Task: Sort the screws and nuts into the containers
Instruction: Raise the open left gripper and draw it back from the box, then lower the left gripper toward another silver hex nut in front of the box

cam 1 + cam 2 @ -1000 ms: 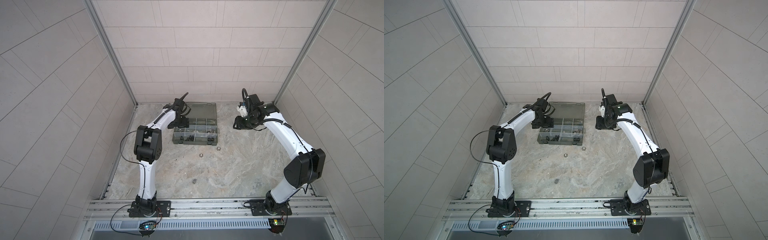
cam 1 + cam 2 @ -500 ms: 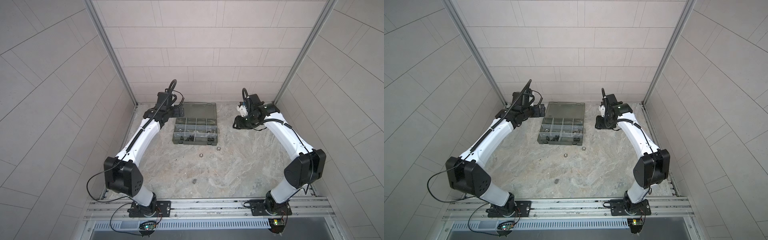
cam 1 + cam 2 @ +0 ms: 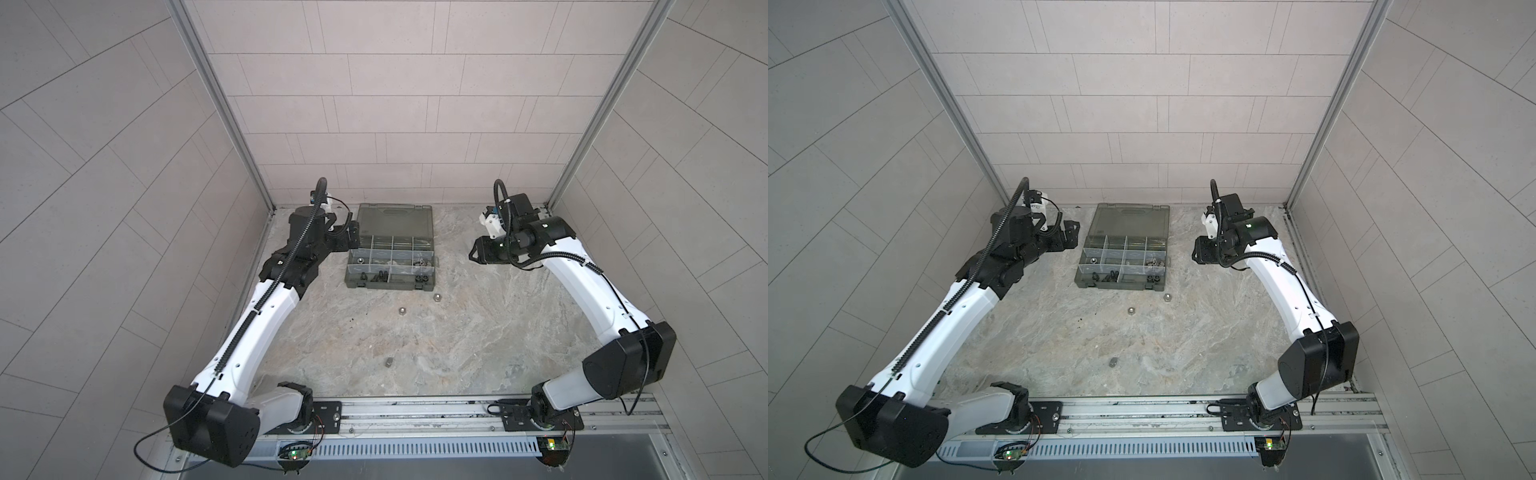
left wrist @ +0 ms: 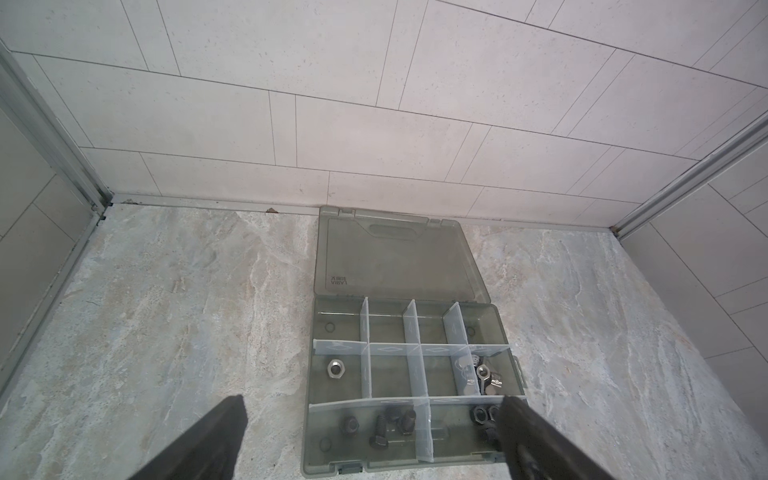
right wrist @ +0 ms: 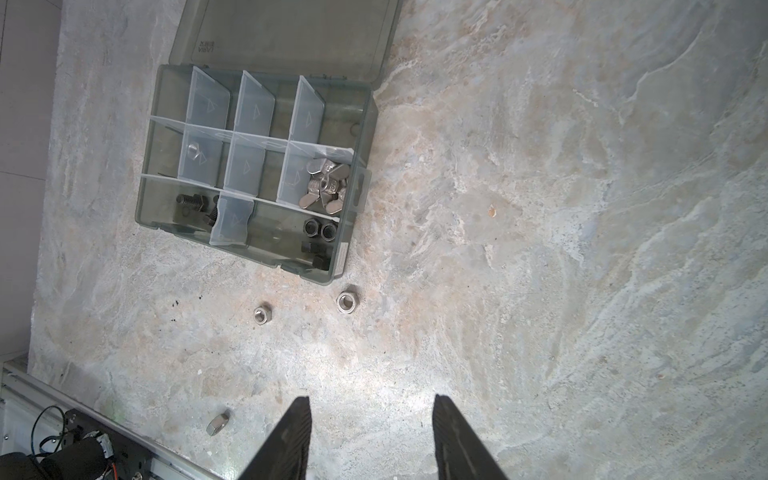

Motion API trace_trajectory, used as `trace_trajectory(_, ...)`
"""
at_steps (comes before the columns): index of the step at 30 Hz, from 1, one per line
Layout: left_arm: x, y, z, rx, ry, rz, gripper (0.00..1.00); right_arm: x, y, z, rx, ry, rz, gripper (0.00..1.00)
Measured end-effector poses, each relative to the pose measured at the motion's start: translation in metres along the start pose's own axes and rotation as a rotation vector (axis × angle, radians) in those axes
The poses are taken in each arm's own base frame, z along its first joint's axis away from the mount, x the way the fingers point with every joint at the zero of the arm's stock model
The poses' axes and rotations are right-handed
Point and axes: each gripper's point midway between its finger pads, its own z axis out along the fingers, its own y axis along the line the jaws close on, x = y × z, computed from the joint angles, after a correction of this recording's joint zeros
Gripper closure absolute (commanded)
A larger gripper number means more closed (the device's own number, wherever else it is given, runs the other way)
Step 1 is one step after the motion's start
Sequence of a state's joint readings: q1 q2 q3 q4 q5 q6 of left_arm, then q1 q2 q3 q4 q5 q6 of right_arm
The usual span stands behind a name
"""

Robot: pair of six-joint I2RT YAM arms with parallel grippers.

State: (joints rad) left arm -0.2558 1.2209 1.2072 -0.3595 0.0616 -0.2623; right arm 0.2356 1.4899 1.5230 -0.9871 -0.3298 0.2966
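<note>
i find both tools empty: left tool (image 4: 374, 400) jaws spread full, right tool (image 5: 368, 401) jaws about half apart. two loose nuts (image 5: 346, 301) lie on the bench (image 5: 540, 249) just off the containers' (image 5: 284, 109) near wall, a third farther out. the one by the near right corner is nearer the right tool, so i judge that arm should reach.

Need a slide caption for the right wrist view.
Right gripper open above the tabletop; three silver nuts lie loose outside the organizer case, wing nuts inside.
</note>
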Motion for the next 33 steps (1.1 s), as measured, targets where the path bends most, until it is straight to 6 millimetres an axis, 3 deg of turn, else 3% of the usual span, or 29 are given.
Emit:
trace_trajectory(5,0.029,-0.004,0.011,0.046,0.083,-0.025,0.0,0.001,0.0,-0.002,-0.004,-0.013,-0.003,0.51)
trace_trajectory(10,0.054,-0.005,0.008,0.07,0.151,-0.049,0.08,0.009,-0.001,-0.004,-0.004,-0.014,0.001,0.51)
trace_trajectory(16,0.079,-0.007,0.001,0.101,0.214,-0.075,0.33,0.019,0.0,-0.006,-0.007,-0.008,0.009,0.51)
trace_trajectory(20,0.114,-0.007,0.0,0.121,0.305,-0.111,0.45,0.027,0.002,-0.004,-0.008,0.009,0.01,0.51)
trace_trajectory(26,0.177,-0.012,0.0,0.13,0.464,-0.129,0.45,0.043,0.006,0.007,-0.01,0.056,0.01,0.51)
trace_trajectory(33,0.221,-0.039,0.011,0.161,0.614,-0.053,0.45,0.047,0.006,0.007,-0.006,0.065,0.008,0.51)
